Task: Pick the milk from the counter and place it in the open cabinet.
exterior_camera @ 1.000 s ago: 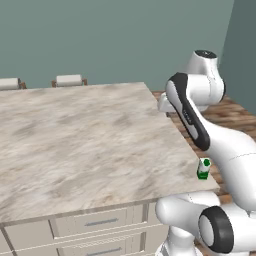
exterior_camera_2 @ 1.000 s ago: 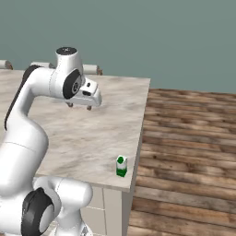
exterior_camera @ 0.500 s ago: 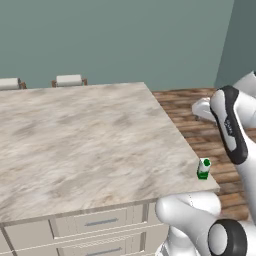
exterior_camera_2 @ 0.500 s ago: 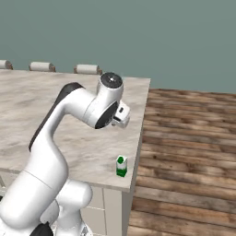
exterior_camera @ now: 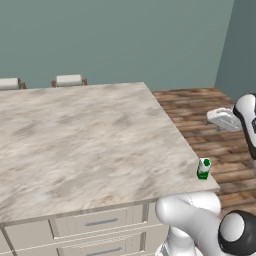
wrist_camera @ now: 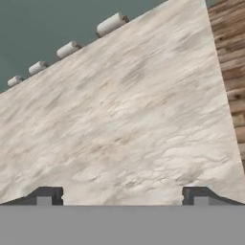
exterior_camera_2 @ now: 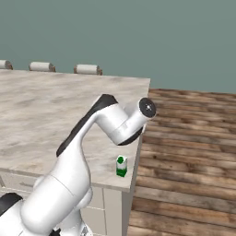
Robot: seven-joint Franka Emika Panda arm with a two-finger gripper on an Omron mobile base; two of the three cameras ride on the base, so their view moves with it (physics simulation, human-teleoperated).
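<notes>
Milk (exterior_camera: 203, 168) upright at counter (exterior_camera: 75, 140) corner edge; hand (wrist_camera: 122, 196) spread wide, holding nothing.

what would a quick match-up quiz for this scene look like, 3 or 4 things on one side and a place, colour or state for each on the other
Things:
1. milk
2. counter
3. floor
4. tool

Descriptions:
A. brown wooden planks
B. open, nothing between its tips
C. upright near the counter's front corner
D. beige-grey marble pattern

Pairs: 1-C, 2-D, 3-A, 4-B
</notes>
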